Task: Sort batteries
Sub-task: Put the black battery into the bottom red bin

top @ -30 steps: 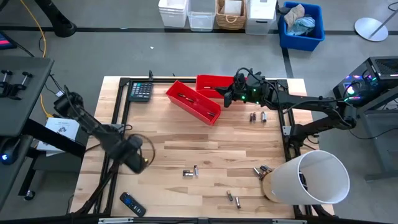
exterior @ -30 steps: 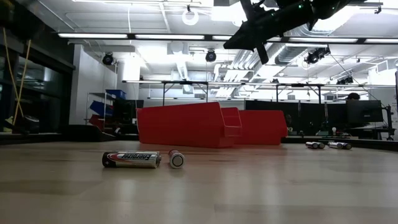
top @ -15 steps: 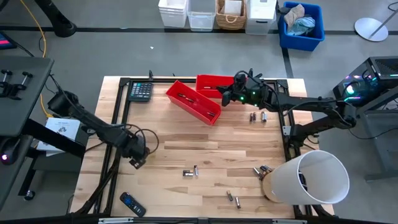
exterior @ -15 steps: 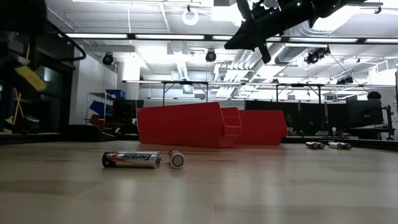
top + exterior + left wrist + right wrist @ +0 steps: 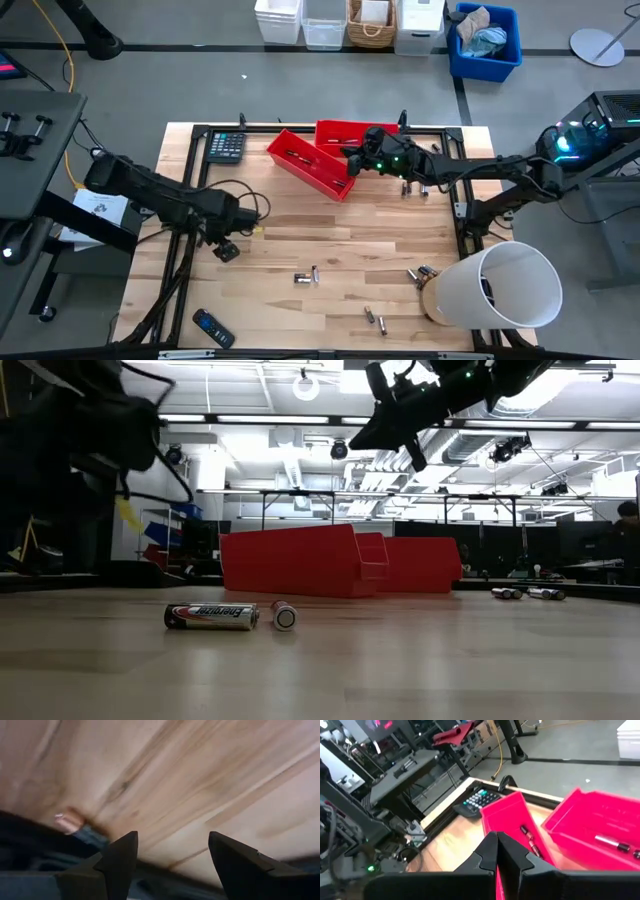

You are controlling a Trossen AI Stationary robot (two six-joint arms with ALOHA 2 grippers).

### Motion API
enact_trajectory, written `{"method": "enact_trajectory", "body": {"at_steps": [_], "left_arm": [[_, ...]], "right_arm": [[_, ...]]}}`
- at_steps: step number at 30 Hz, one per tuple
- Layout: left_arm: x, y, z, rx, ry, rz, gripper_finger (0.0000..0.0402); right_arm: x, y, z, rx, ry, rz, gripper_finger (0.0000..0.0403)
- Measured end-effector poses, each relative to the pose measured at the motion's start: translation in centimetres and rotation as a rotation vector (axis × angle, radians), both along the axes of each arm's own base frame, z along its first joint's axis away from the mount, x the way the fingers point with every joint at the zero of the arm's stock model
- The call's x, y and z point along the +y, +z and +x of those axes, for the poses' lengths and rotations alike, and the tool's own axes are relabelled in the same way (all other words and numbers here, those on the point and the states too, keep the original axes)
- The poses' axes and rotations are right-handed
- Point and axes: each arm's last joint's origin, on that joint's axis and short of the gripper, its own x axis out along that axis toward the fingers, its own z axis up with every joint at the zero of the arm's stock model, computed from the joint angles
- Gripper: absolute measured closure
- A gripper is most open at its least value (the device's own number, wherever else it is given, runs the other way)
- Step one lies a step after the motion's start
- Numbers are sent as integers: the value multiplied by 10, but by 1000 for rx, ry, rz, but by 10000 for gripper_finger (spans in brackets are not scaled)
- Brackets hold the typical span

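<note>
Two red bins (image 5: 310, 164) (image 5: 345, 133) stand at the table's far middle, each with a battery (image 5: 527, 836) (image 5: 610, 842) inside. Loose batteries lie on the wood: a pair near the centre front (image 5: 305, 277) (image 5: 212, 617), a few to the right of the bins (image 5: 415, 187), and others near the front right (image 5: 376, 319) (image 5: 421, 271). My left gripper (image 5: 226, 250) (image 5: 172, 855) hangs open over bare wood at the table's left, pointing steeply down, with nothing between its fingers. My right gripper (image 5: 347, 157) (image 5: 496, 845) is shut and empty, held above the bins.
A dark calculator (image 5: 226, 146) lies at the far left corner and a black remote (image 5: 212, 328) at the near left. A large white cylinder (image 5: 500, 290) stands at the near right corner. A black frame (image 5: 200, 150) borders the tabletop.
My left gripper has come down toward the wood and turned about its wrist. My right gripper has shifted a little toward the table's left, over the bins. The batteries and bins have stayed put.
</note>
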Motion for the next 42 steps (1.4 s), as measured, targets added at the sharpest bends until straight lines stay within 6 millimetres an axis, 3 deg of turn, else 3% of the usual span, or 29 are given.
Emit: {"method": "enact_trajectory", "body": {"at_steps": [7, 13, 17, 26, 33, 42], "left_arm": [[7, -3, 24, 39, -321, -104, 163], [12, -13, 34, 111, -438, -109, 163], [13, -19, 21, 225, -422, -79, 163], [22, -43, 15, 284, -233, 21, 163], [22, -45, 15, 307, -180, 34, 163], [-2, -44, 10, 265, -256, -6, 163]], "right_arm": [[4, -8, 7, 13, 36, 9, 402], [4, -7, 8, 8, 57, 14, 402], [4, -7, 8, 8, 57, 14, 402], [4, -6, 8, -7, 57, 10, 402], [4, -6, 8, -19, 46, 34, 402], [6, -6, 8, -26, 44, 47, 402]]}}
